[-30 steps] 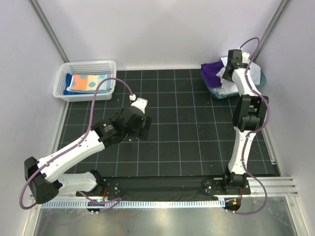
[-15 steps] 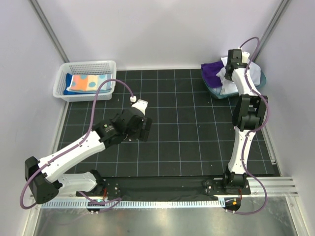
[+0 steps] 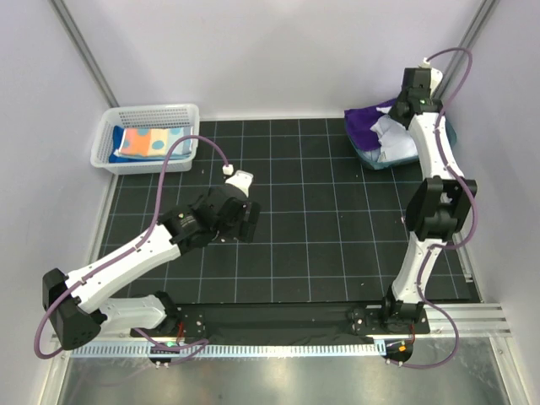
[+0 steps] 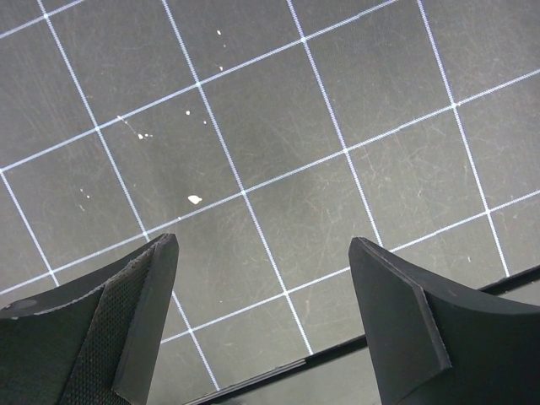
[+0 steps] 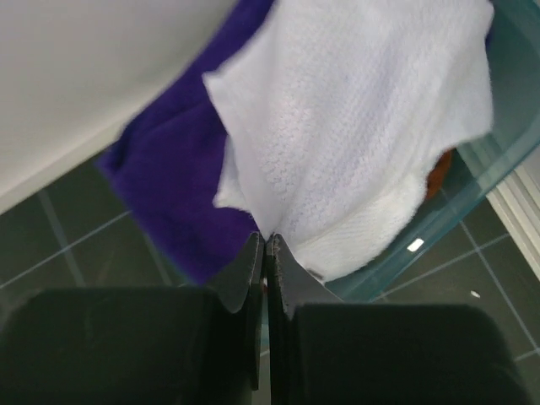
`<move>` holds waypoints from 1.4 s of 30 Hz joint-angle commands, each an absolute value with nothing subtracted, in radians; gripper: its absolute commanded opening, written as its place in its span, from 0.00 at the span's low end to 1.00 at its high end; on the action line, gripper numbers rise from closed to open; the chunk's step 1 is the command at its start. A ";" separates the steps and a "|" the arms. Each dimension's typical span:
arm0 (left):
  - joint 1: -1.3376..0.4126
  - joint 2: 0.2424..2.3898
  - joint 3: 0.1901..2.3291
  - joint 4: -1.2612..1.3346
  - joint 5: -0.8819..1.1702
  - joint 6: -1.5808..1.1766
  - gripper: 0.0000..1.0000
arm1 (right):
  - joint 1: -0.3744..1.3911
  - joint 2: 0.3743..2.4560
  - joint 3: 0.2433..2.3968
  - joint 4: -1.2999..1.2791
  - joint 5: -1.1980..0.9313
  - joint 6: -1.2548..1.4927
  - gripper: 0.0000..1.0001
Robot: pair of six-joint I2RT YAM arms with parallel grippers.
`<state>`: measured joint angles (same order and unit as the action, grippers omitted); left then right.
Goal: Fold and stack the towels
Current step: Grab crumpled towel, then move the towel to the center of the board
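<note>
From above, the right pincer's tips are lost under its own wrist, so only the wrist camera shows them. Something orange peeps out from under the white towel at the tub wall; I cannot tell what it is. The dotted towel in the basket at the far left is partly screened by the mesh wall.

The white towel lies in the tub at the far right corner, over the purple towel, which spills across the tub's left side. The white one's lowest corner runs straight down into the right pincer, the rest of the cloth fanning out beyond the tips.

That pincer is pressed together, with only a thin seam between its fingers, and it pinches that corner of the white towel. The left pincer hangs over the bare gridded mat, well apart from every towel, its fingers spread wide and holding nothing
</note>
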<state>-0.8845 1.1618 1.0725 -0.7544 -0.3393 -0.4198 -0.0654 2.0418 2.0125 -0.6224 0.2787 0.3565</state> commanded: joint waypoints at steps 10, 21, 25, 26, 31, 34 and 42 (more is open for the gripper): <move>-0.829 1.129 1.063 -0.770 -0.466 -0.459 0.92 | 0.543 1.629 1.431 -0.499 0.176 0.419 0.04; -0.726 1.187 1.048 -0.762 -0.359 -0.515 0.92 | 1.066 1.398 0.614 -0.181 0.199 0.820 0.02; -0.730 1.270 1.025 -0.718 -0.258 -0.624 0.89 | 1.156 1.338 0.529 -0.208 0.242 0.920 0.03; -0.736 1.299 1.013 -0.701 -0.249 -0.643 0.89 | 1.181 1.304 0.522 -0.221 0.248 0.928 0.02; -0.796 1.391 0.951 -0.634 -0.284 -0.718 0.88 | 1.256 1.191 0.499 -0.291 0.249 0.959 0.03; -0.807 1.440 0.931 -0.592 -0.279 -0.738 0.88 | 1.287 1.120 0.502 -0.376 0.268 0.962 0.03; -0.824 1.523 0.885 -0.416 -0.157 -0.724 0.87 | 1.293 0.922 0.448 -0.528 0.290 1.006 0.04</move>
<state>-0.8127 1.5131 0.9016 -0.5552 -0.2310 -0.7078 1.2877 0.9722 0.4706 -0.4473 0.2474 0.9577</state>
